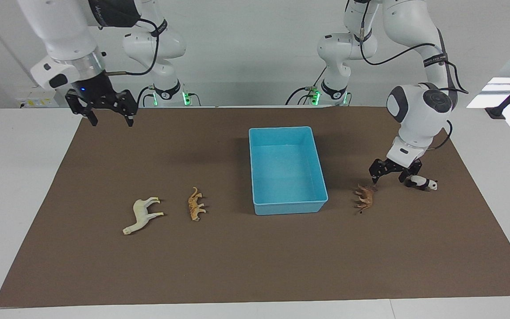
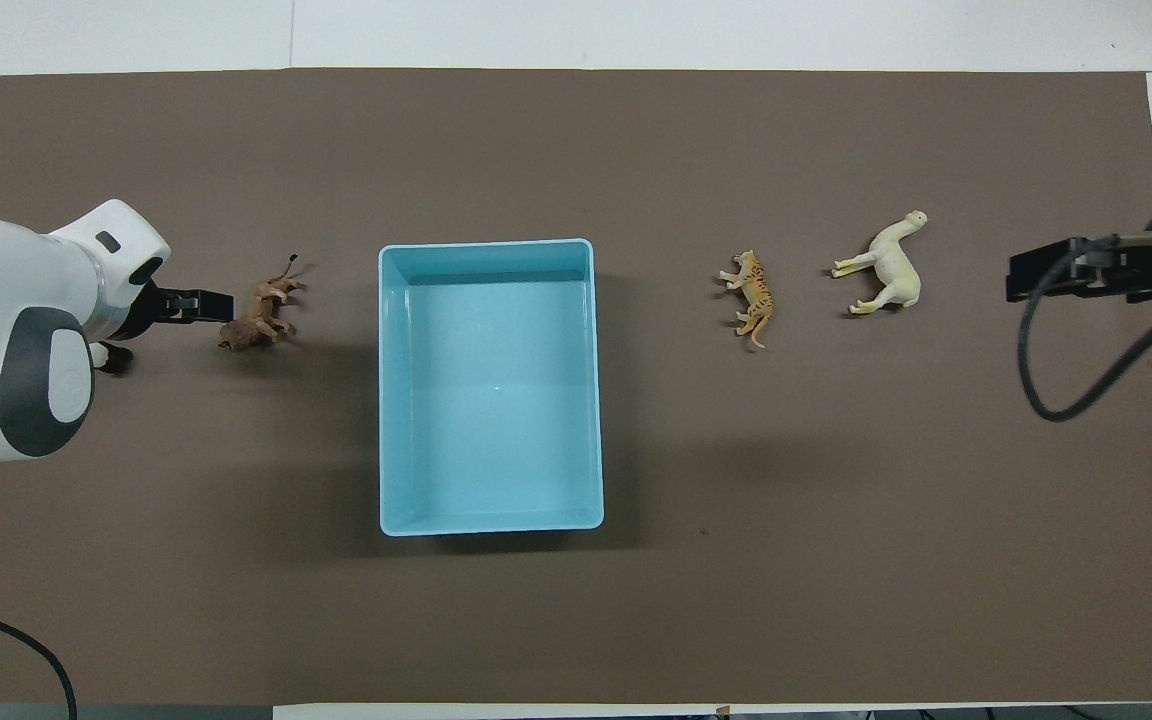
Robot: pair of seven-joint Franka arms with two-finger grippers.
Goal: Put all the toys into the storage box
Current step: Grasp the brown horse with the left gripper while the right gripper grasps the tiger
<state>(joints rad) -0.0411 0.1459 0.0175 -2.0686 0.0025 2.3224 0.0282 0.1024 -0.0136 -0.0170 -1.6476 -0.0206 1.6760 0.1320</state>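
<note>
The light blue storage box [image 1: 290, 207] [image 2: 486, 244] stands empty mid-mat. A cream-white horse [image 1: 143, 215] [image 2: 891, 268] and an orange striped tiger [image 1: 196, 204] [image 2: 754, 295] lie on their sides toward the right arm's end. Toward the left arm's end lie a brown animal [image 1: 365, 197] [image 2: 261, 318] and a panda [image 1: 422, 182]. In the overhead view the left arm mostly hides the panda. My left gripper [image 1: 388, 176] [image 2: 168, 318] hangs open just above the mat between those two toys, holding nothing. My right gripper [image 1: 110, 119] [image 2: 1021, 275] is open and empty, raised over the right arm's end of the mat.
A brown mat [image 1: 255, 266] covers most of the white table [image 1: 16, 177]. A black cable [image 2: 1056, 380] hangs from the right arm over that end of the mat.
</note>
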